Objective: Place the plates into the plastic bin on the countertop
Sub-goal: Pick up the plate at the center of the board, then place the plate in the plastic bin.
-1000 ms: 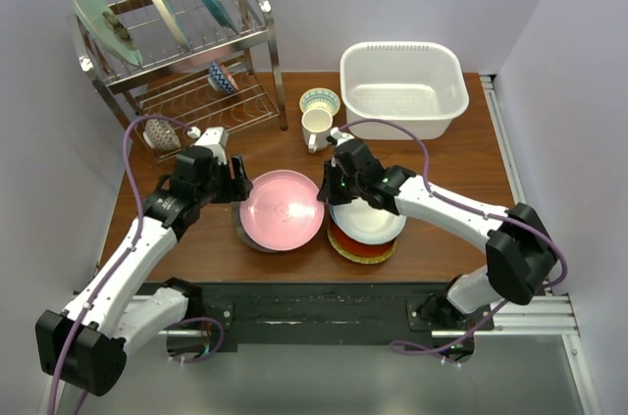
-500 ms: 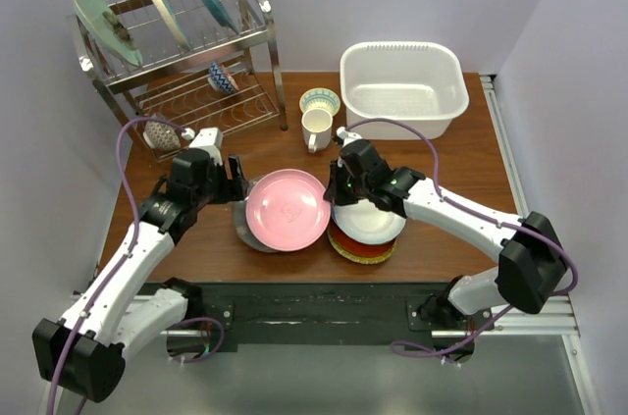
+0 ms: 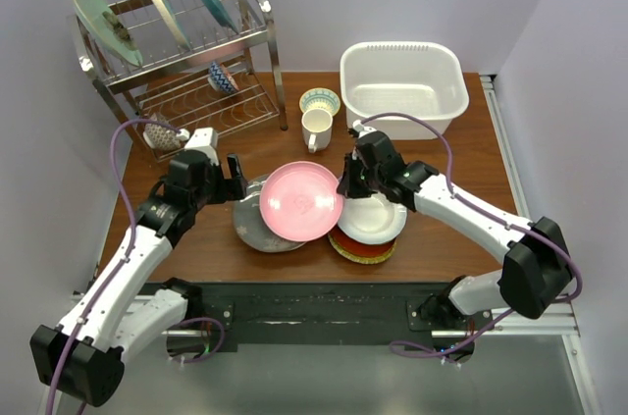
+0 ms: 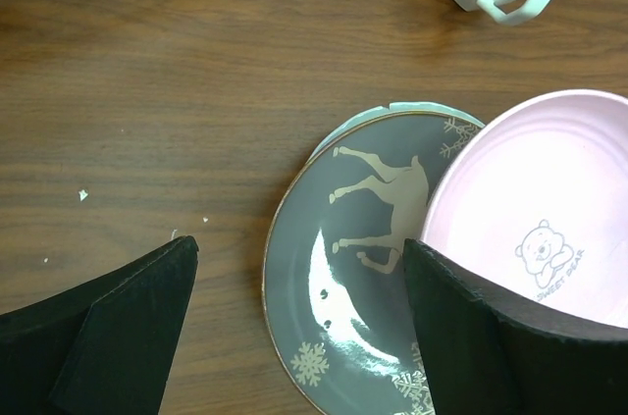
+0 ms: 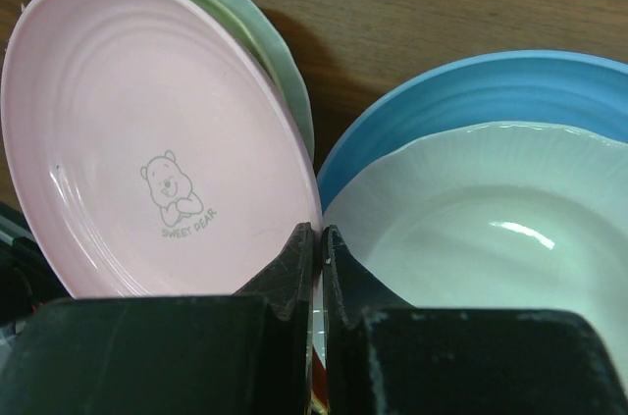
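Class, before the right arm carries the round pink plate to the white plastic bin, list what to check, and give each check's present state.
1. Right gripper shut on round pink plate rim: ok.
2. Left gripper open: ok.
3. Pink plate lifted free of dark deer plate: cannot tell.
4. White plastic bin has room: ok.
5. White mug off the route: cannot tell.
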Controlling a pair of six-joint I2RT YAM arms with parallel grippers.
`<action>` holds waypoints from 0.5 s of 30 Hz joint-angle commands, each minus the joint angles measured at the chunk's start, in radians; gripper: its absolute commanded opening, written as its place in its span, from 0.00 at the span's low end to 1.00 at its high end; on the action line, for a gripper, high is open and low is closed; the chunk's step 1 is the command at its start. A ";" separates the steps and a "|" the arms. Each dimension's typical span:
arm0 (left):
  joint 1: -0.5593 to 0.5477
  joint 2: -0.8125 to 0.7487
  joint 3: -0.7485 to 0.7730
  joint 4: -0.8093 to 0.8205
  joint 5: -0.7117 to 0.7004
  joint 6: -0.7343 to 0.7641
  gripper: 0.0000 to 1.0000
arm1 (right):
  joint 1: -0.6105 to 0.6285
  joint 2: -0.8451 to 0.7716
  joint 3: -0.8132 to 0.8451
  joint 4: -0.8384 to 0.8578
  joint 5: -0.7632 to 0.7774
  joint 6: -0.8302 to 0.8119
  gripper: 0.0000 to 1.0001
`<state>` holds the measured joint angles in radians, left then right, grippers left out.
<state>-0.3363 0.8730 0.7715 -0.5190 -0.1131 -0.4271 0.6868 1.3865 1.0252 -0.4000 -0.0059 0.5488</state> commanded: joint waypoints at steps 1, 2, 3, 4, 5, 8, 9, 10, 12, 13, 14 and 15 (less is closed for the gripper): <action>0.002 0.021 -0.001 0.004 0.004 0.004 0.91 | -0.070 -0.038 0.019 0.018 -0.068 -0.010 0.00; 0.002 0.027 0.000 0.007 0.007 0.005 0.91 | -0.084 -0.040 0.024 0.016 -0.078 -0.013 0.00; 0.002 0.038 0.002 0.007 0.007 0.007 0.91 | -0.095 -0.043 0.029 0.015 -0.086 -0.016 0.00; 0.002 0.040 0.002 0.005 0.007 0.007 0.91 | -0.114 -0.044 0.033 0.010 -0.089 -0.021 0.00; 0.002 0.044 0.003 0.005 0.009 0.007 0.91 | -0.125 -0.046 0.045 0.004 -0.092 -0.027 0.00; 0.002 0.052 -0.001 0.010 0.018 0.008 0.91 | -0.154 -0.050 0.067 -0.005 -0.106 -0.032 0.00; 0.002 0.058 -0.001 0.008 0.023 0.010 0.91 | -0.161 -0.049 0.075 -0.013 -0.111 -0.032 0.00; 0.000 0.061 -0.001 0.010 0.026 0.010 0.91 | -0.167 -0.046 0.084 -0.017 -0.114 -0.032 0.00; 0.002 0.067 0.000 0.010 0.029 0.011 0.91 | -0.171 -0.034 0.116 -0.037 -0.115 -0.038 0.00; 0.002 0.069 0.000 0.010 0.029 0.011 0.91 | -0.174 -0.030 0.124 -0.042 -0.118 -0.042 0.00; 0.002 0.070 0.000 0.010 0.029 0.011 0.91 | -0.178 -0.027 0.137 -0.045 -0.123 -0.047 0.00; 0.002 0.073 0.000 0.010 0.029 0.011 0.91 | -0.182 -0.029 0.138 -0.037 -0.134 -0.052 0.00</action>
<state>-0.3363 0.9394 0.7715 -0.5198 -0.1001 -0.4267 0.5156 1.3846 1.0866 -0.4488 -0.0811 0.5190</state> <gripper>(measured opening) 0.908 0.025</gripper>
